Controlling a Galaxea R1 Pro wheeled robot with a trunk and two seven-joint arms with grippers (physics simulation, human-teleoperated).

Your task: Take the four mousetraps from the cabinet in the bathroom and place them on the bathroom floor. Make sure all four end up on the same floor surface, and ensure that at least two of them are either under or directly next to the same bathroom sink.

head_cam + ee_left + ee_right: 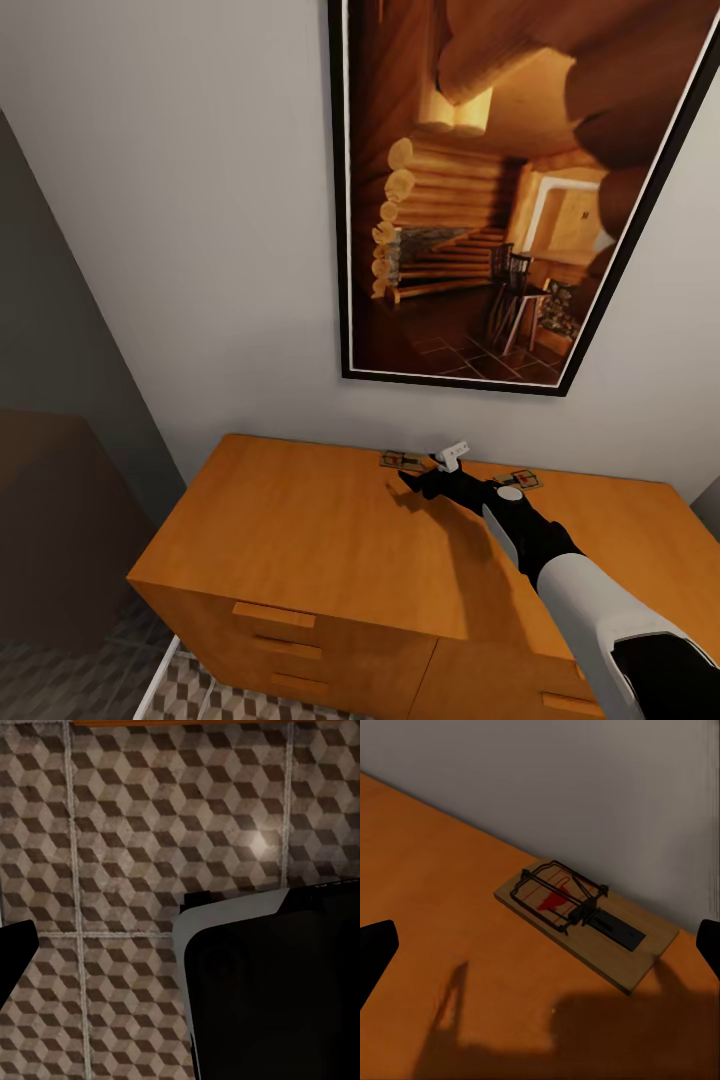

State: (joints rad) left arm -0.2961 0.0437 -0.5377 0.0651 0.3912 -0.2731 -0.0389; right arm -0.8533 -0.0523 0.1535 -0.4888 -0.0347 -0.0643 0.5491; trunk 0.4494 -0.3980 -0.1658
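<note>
Far left and low in the head view: a strip of bathroom floor [190, 690], square tiles printed with brown, beige and white cubes, showing beside the cabinet's left front corner; same tiling under the left wrist camera, with part of the robot's own dark-and-white body in front. Left claw: cannot tell its state, only a dark sliver at the frame's edge.

Next, the low, wide orange-brown wooden cabinet [300, 520] with slim bar handles on its drawer fronts. Near the middle of the top's rear edge, close against the grey wall: one small flat brown wooden mousetrap with dark wire parts [400, 460] [585, 921]. Just beside it, the right claw [432, 472], spread wide, holding nothing, fingertips flanking the trap in the right wrist view. Farther right along the same rear edge, a second such mousetrap [522, 481], partly behind the arm.

Step in hand, by judgement: reaching for the first trap. Next move calls for lowering over the board and closing gently across its narrow sides.

No readable writing; only a red mark on the trap, and a framed log-cabin picture [480, 190] above.
</note>
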